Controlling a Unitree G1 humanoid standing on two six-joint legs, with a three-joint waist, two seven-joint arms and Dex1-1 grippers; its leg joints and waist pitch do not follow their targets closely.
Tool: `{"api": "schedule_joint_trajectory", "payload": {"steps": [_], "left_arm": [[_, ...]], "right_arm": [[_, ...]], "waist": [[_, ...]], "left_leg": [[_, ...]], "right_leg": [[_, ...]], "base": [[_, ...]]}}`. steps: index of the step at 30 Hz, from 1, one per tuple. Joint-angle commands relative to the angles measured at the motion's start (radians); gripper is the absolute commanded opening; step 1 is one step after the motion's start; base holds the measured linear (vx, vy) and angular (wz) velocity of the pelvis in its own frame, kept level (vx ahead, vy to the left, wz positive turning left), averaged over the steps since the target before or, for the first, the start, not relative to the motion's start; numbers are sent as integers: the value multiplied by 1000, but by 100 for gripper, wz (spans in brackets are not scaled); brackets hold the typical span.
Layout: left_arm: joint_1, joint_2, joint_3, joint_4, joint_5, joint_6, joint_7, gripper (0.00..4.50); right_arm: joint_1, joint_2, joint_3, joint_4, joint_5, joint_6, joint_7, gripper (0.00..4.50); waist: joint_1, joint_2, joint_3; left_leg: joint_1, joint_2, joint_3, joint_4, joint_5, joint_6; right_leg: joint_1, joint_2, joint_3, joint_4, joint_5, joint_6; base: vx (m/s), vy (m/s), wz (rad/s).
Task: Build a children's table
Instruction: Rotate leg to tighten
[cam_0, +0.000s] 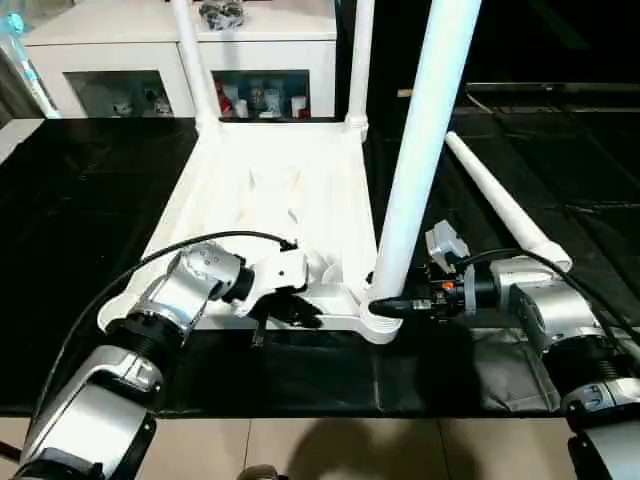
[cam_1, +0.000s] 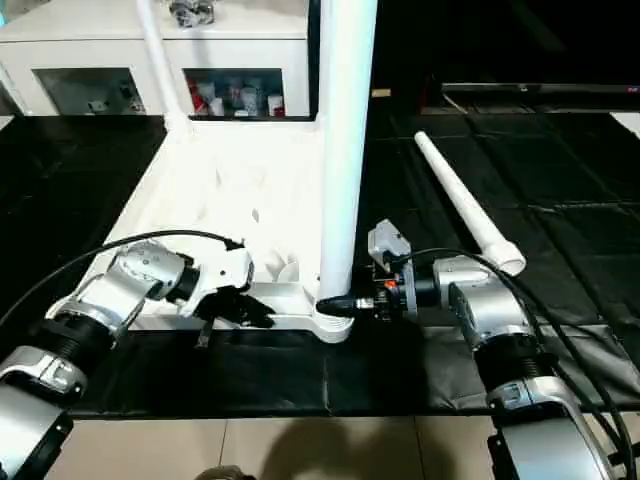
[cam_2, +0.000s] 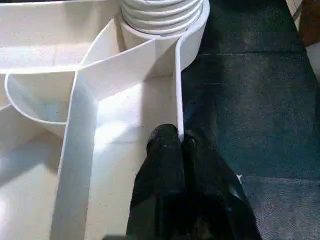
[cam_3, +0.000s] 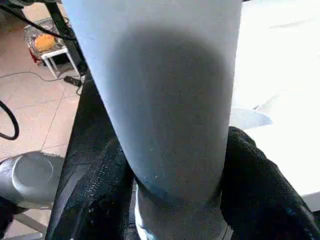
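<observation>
So far the upturned tabletop (cam_0: 270, 200) is lying on the black bench (cam_0: 80, 200) with three legs standing; a fourth leg (cam_0: 505, 215) is waiting alongside. Right pincer (cam_1: 352, 303) is gripping the near leg (cam_1: 342, 150) at its socket; left pincer (cam_2: 181, 142) is pinching the tabletop's rim.

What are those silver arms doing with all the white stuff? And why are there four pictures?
The silver arms belong to a robot that is building a little table. Two pictures come from cameras in its head, looking down. The other two come from cameras on its wrists, looking along its black fingers.

On the black mat lies the white table top, upside down. Two legs already stand at its far corners. A spare leg lies on the mat beside it.

The left gripper pinches the thin rim of the table top to hold it. The right gripper has a finger on each side of the near leg, which stands in a round corner socket.
</observation>
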Motion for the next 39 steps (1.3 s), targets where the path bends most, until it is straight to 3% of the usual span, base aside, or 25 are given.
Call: {"api": "schedule_joint_trajectory", "payload": {"steps": [1,2,5,7,9,12,16,17,18,21,23,24,29,32,34,39], "left_arm": [[-21,-6,-2,5,4,4,-1,0],[-22,-11,6,5,-2,17,10,0],[-23,-27,26,3,-15,53,43,0],[-30,-52,57,3,-22,110,127,0],[-41,-72,78,13,-16,145,209,0],[-65,-117,126,24,-18,238,357,0],[-81,-166,172,17,-38,310,462,0],[-95,-220,207,-1,-57,366,542,0],[-100,-245,218,-11,-67,391,567,0],[-115,-293,228,-27,-76,426,613,0],[-119,-303,221,-33,-70,428,618,0],[-120,-303,214,-38,-61,426,614,0],[-113,-292,194,-54,-30,434,610,0],[-109,-279,184,-55,-19,431,609,0],[-106,-266,177,-52,-12,421,600,0],[-87,-201,149,-39,6,362,517,0]], "right_arm": [[19,7,17,-23,12,23,36,209],[28,13,13,-32,18,29,26,209],[55,31,1,-59,25,34,-23,207],[81,82,-31,-69,5,25,-189,207],[92,125,-55,-66,-17,16,-324,205],[98,207,-108,-63,-17,55,-520,204],[90,268,-130,-56,-20,74,-632,202],[49,338,-165,-4,-11,98,-764,202],[23,370,-186,30,-1,108,-825,202],[-52,430,-231,121,13,112,-946,202],[-77,441,-232,146,-2,107,-970,202],[-87,442,-225,154,-18,105,-979,202],[-97,435,-195,165,-69,79,-953,202],[-101,430,-201,177,-66,68,-945,272],[-101,419,-202,181,-65,56,-935,275],[-49,336,-184,132,-87,-13,-800,332]], "waist": [[-6,-11,-80],[-6,-6,-80],[-4,-6,-78],[-7,-7,-75],[-15,-6,-71],[-42,-7,-65],[-64,-7,-68],[-69,-11,-71],[-75,-6,-74],[-88,-6,-76],[-95,-6,-79],[-98,-13,-79],[-95,-8,-79],[-95,-7,-75],[-97,-7,-74],[-94,-5,-75]], "left_leg": [[9,56,-17,-62,-147,76],[10,56,-16,-62,-149,75],[10,56,-16,-63,-160,72],[11,55,-19,-67,-177,56],[18,51,-19,-69,-214,37],[19,45,-24,-73,-255,10],[14,40,-22,-71,-235,25],[11,38,-19,-68,-215,32],[9,39,-24,-70,-200,29],[3,34,-21,-65,-169,48],[-2,35,-22,-63,-136,64],[-4,34,-19,-62,-124,79],[1,39,-18,-61,-111,104],[4,41,-18,-64,-141,94],[2,40,-19,-64,-156,91],[4,41,-19,-64,-158,91]], "right_leg": [[60,-82,70,-71,-275,-148],[60,-81,70,-72,-265,-150],[59,-82,70,-74,-271,-152],[60,-85,67,-79,-326,-138],[57,-85,64,-91,-397,-117],[58,-82,56,-103,-473,-85],[61,-81,58,-106,-437,-86],[63,-82,60,-101,-411,-100],[64,-81,57,-96,-390,-111],[66,-80,57,-95,-336,-127],[69,-77,59,-84,-265,-147],[71,-76,59,-81,-237,-155],[68,-77,62,-75,-192,-177],[68,-77,63,-78,-222,-174],[70,-79,62,-80,-240,-168],[69,-78,63,-81,-245,-157]], "base": [[0,0,0],[0,0,0],[0,0,0],[0,0,0],[0,0,0],[0,0,0],[0,0,0],[0,0,0],[0,0,0],[0,0,0],[0,0,0],[0,0,0],[0,0,0],[0,0,0],[0,0,0],[0,0,0]]}}
